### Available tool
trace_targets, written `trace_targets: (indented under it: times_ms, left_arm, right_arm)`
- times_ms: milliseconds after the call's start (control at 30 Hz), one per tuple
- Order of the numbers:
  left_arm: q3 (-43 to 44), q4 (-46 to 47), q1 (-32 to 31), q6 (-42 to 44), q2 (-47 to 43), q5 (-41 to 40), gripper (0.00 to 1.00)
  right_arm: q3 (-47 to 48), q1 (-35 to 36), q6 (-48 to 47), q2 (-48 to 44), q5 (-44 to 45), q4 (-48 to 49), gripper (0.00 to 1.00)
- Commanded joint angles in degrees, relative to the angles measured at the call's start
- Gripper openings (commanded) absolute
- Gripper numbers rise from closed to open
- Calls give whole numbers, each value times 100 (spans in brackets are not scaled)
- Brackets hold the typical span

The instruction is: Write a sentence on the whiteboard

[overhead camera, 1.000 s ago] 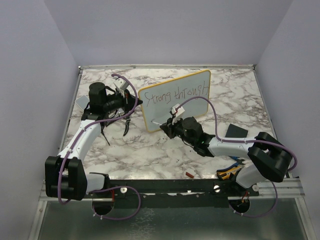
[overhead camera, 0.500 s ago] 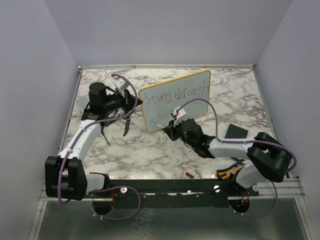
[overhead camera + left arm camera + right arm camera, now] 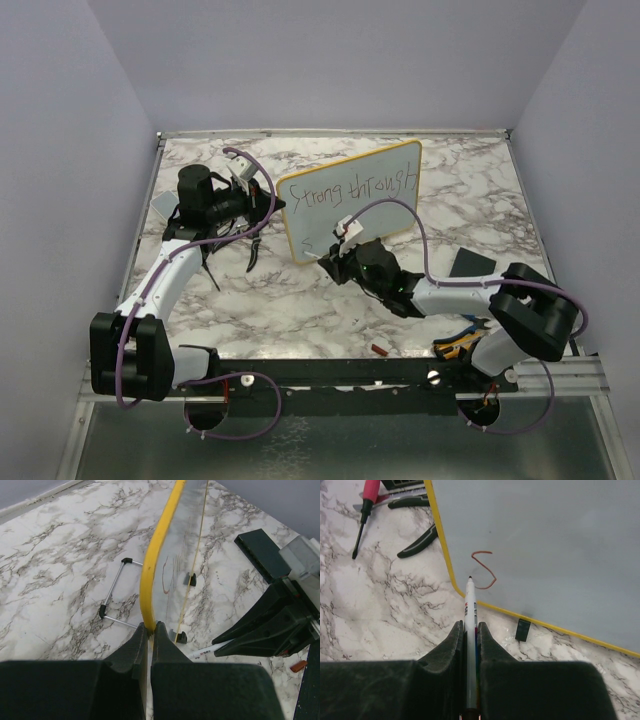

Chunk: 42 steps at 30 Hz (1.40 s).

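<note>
1. Nearest me, just inside the near edge of the tabletop, lies a small red piece (image 3: 380, 350). It plays no part, so I leave it.
2. Further in, the right gripper (image 3: 469, 625) has its fingers pinched on the barrel of the marker (image 3: 469, 605), nib pointing away from me.
3. The nib sits at the whiteboard's (image 3: 545, 540) corner closest to the tabletop's near edge, just inside the yellow frame and just beside a lone reddish "S" (image 3: 485, 570). I cannot tell whether the nib is touching the surface.
4. The whiteboard stands tilted on its black feet around the middle of the tabletop, reaching toward the far edge.
5. The sentence (image 3: 345, 190) so far has one full line, roughly "Strong through", along the board's far side. I judge that the second line has only just begun with that "S".
6. The left gripper (image 3: 149, 627) has its fingers pressed together on the yellow frame at the board's side facing the tabletop's left edge, steadying it.
7. Next, I judge, the nib must be set down lightly just past the "S" for the next letter, with small strokes, while the left grip holds the board firm.
</note>
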Motion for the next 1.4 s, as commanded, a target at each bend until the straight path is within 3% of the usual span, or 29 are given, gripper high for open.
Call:
trace_targets:
  times_ms: [0,533,1067,1367]
  left_arm:
    - [-71,56,10,173,-107,-163,0]
    - [-78,69,9,158,-100,-161,0]
    - [-74,83,10,155,-93,-151,0]
    - [-94,81,11,146,-125,-155,0]
  right_arm:
    - [-155,48,-42,-614,604,-49,1]
    - [-120,43,-121,-524,763,-60,0]
    - [-232,43,-51,-645,1815,-220,0]
    - [-336,35,-74,-803,1865,-310,0]
